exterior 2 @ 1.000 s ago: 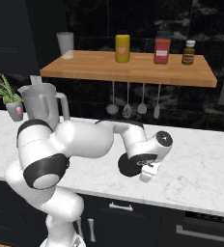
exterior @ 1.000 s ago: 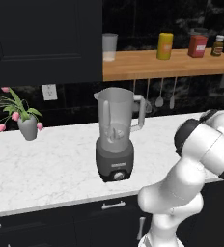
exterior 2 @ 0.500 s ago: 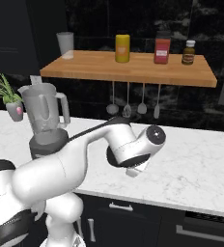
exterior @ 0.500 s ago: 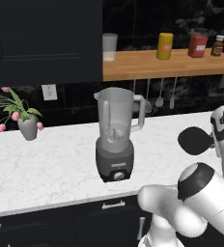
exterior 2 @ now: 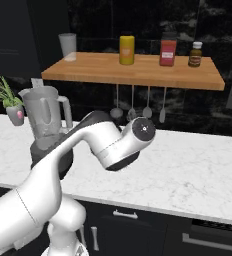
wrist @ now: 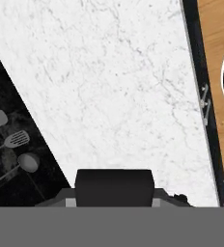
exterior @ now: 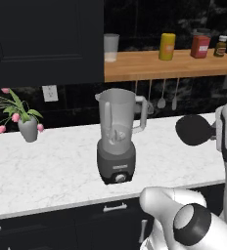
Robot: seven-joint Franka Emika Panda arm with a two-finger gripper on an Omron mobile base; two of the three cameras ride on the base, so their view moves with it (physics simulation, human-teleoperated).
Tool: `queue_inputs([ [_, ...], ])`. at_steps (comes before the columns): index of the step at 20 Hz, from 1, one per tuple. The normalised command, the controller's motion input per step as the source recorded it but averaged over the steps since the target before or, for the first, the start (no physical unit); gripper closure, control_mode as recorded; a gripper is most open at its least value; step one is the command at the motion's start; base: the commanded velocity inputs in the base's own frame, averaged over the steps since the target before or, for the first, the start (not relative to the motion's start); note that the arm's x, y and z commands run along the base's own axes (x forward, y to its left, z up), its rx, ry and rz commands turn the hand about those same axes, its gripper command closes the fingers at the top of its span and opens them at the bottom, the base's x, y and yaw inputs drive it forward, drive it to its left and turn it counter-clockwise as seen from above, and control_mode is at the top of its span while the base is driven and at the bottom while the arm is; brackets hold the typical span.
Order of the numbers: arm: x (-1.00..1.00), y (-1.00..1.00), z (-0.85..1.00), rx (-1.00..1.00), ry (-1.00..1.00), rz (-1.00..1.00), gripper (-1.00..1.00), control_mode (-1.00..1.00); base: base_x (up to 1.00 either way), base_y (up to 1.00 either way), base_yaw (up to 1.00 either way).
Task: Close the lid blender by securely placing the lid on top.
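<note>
Left base view: blender (exterior: 118,139) jar open-topped, blades visible inside; gripper (exterior: 218,133) clamped on lid (exterior: 195,130), raised.

No text can be read; the blender (exterior: 117,141) base carries a small pale label above its knob, too blurred to make out.

The arm has swung up off the counter, carrying the lid (exterior: 194,130) clear, right of the blender (exterior: 118,136).
</note>
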Motion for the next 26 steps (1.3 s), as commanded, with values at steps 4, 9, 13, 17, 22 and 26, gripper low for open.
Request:
queue_inputs([
  [4,-0.05,0.51,0.81,0.14,0.00,0.00,1.00,-1.00,0.00,0.00,0.00],
  [9,-0.04,0.59,0.68,0.13,0.00,0.00,1.00,-1.00,0.00,0.00,0.00],
  [13,-0.12,0.51,0.61,0.13,0.00,0.00,1.00,-1.00,0.00,0.00,0.00],
  [17,-0.08,0.55,0.60,0.14,-0.01,0.00,1.00,-1.00,0.00,0.00,0.00],
  [22,0.00,0.68,0.49,0.13,0.00,0.00,1.00,-1.00,0.00,0.00,0.00],
  [26,0.00,0.68,0.31,0.11,0.00,0.00,1.00,-1.00,0.00,0.00,0.00],
])
